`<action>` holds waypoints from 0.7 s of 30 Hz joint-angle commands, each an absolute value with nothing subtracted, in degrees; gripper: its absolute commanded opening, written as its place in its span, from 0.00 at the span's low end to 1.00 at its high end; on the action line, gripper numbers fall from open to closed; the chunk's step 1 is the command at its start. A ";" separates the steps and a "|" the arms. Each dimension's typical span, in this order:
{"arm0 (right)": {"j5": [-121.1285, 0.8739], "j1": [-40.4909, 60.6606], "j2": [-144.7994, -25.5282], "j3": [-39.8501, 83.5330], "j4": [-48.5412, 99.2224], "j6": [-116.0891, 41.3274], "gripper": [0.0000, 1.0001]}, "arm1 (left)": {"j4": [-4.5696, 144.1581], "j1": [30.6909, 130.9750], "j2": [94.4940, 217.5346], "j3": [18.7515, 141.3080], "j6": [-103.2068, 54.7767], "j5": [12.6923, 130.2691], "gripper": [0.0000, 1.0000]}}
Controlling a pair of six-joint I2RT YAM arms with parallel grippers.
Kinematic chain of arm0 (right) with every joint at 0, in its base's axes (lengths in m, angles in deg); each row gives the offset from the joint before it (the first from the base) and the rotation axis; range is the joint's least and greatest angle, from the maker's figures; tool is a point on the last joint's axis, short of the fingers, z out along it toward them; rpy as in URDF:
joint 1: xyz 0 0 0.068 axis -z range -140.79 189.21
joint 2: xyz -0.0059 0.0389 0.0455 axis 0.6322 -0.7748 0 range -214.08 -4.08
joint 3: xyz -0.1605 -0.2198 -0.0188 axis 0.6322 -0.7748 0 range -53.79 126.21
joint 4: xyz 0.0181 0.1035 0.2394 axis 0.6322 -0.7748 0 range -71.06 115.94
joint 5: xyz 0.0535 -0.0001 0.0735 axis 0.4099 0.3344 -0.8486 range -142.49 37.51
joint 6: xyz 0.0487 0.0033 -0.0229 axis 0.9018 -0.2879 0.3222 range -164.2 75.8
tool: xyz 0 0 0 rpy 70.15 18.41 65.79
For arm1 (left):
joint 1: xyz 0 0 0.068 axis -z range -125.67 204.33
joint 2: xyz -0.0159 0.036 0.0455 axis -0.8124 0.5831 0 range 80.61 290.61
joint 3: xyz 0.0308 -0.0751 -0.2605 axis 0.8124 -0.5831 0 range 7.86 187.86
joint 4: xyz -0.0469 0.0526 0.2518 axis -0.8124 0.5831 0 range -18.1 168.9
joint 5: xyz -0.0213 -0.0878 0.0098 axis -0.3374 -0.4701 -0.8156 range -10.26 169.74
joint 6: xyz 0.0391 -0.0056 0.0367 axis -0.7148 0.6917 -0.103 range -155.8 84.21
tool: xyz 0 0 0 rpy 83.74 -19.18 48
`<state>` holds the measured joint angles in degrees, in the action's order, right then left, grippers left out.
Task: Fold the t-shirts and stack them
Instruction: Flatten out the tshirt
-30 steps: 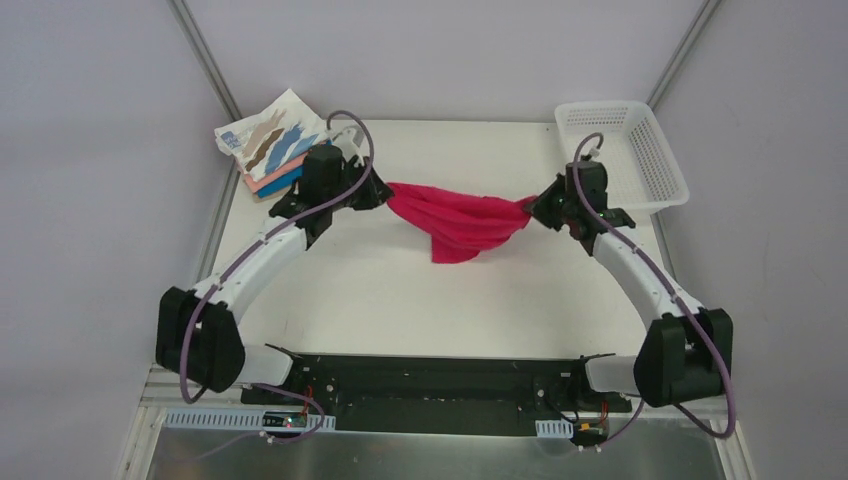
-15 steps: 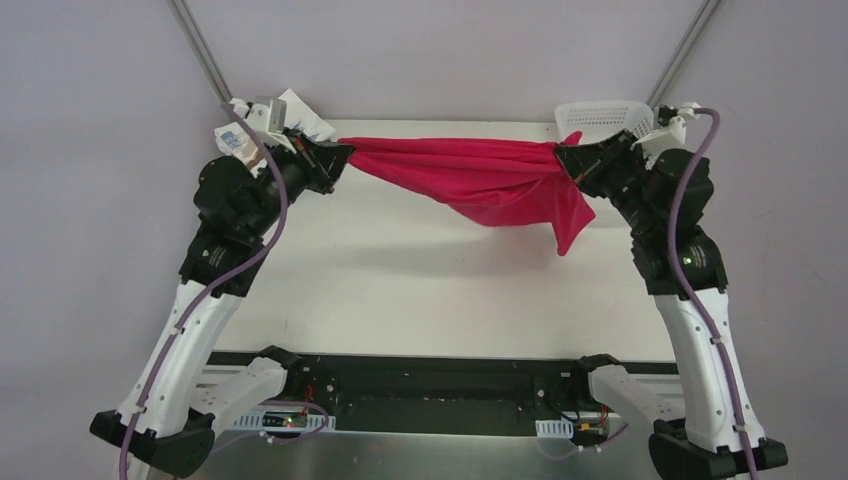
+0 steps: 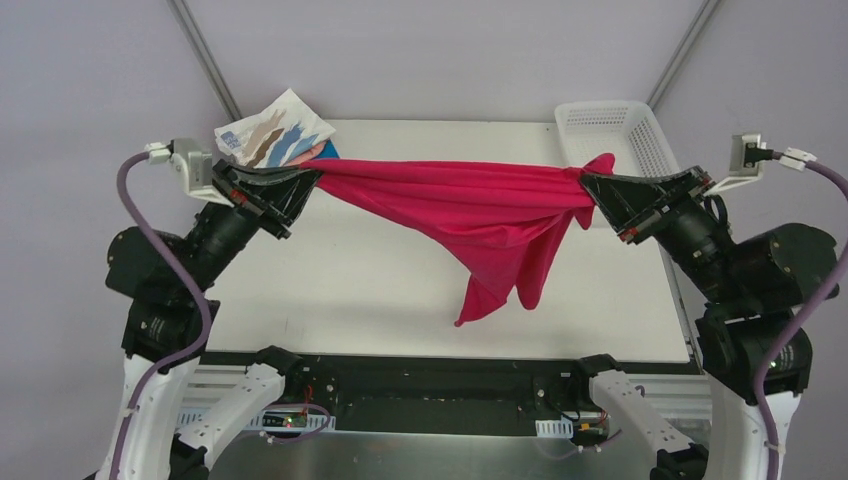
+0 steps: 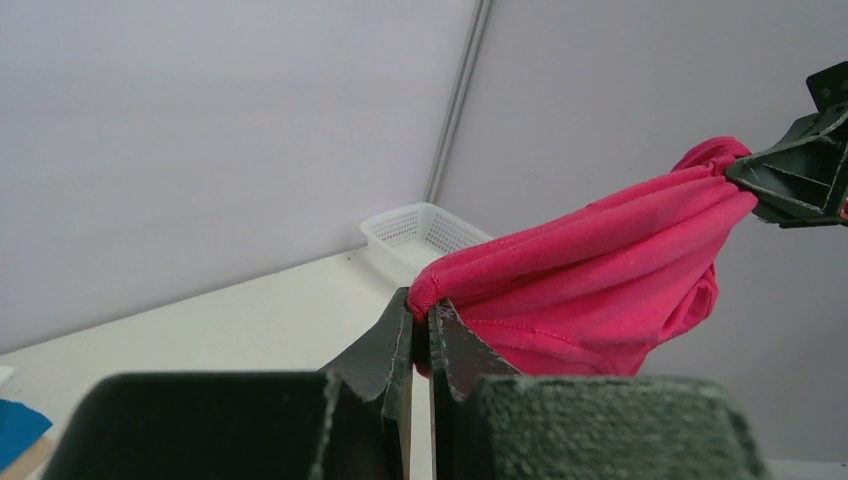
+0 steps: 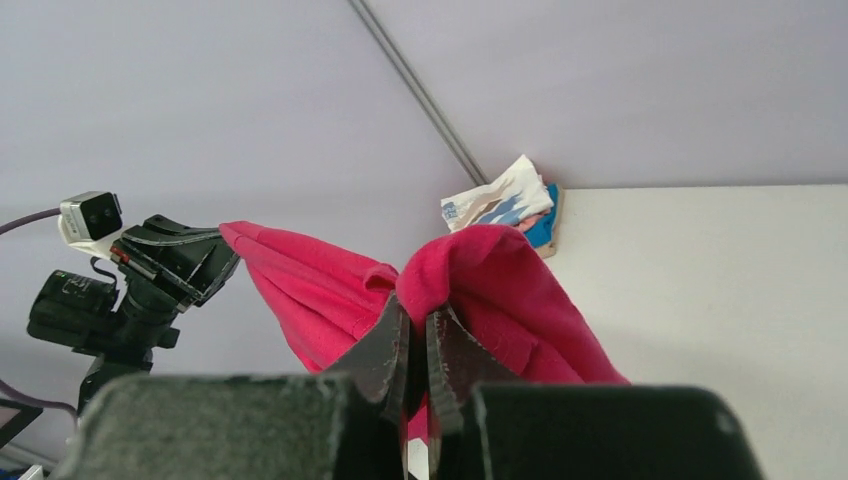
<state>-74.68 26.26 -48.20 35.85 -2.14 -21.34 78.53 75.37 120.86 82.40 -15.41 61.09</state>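
Surface: the bare white surface (image 3: 360, 290) lay under the work, between the arm bases and the cloth.
Hanging tail: the lowest point of the crimson-pink t-shirt (image 3: 470, 205) dangled right of centre, toward the near edge. From above it could not be told whether it touched the surface.
Shirt: it hung in the air between the two claws, taut along its upper edge and bunched at each end.
Left claw (image 4: 420, 300): clamped on the shirt's left end, with a gathered seam pinched between its tips.
Right claw (image 5: 418, 318): clamped likewise on the right end, with cloth bulging over its tips.
Step in hand: probably spreading the shirt before laying it flat.
Doing it well: hold both claws level and let the tail land first, then draw the cloth away from it so that it settles smooth. Because the grips were bunched, the shirt might lie crooked, and a harder pull risked a slip.
Far left: the folded stack (image 3: 275, 140), a white streaked shirt on top, sat just beyond the left claw.
Far right: the basket (image 3: 640, 140) stood in the far corner beyond the right claw and should be cleared when lowering.
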 commanded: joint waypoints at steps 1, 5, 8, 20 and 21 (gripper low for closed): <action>-75.78 26.72 -46.77 39.74 -2.85 -22.99 0.00 | 76.82 75.16 116.32 83.21 -15.24 61.19 0.00; -73.51 26.70 -46.98 39.13 -3.25 -23.96 0.00 | 76.82 75.16 114.96 81.41 -15.63 65.45 0.00; -69.34 26.69 -49.06 37.38 -2.92 -25.14 0.00 | 76.78 75.19 118.63 80.67 -15.45 70.31 0.00; -50.36 27.40 -74.63 43.92 11.03 -36.99 0.00 | 82.41 69.88 160.06 108.98 -19.23 84.44 0.00; -50.24 27.42 -76.16 46.27 11.37 -37.31 0.00 | 82.44 69.14 162.25 111.58 -19.05 83.88 0.00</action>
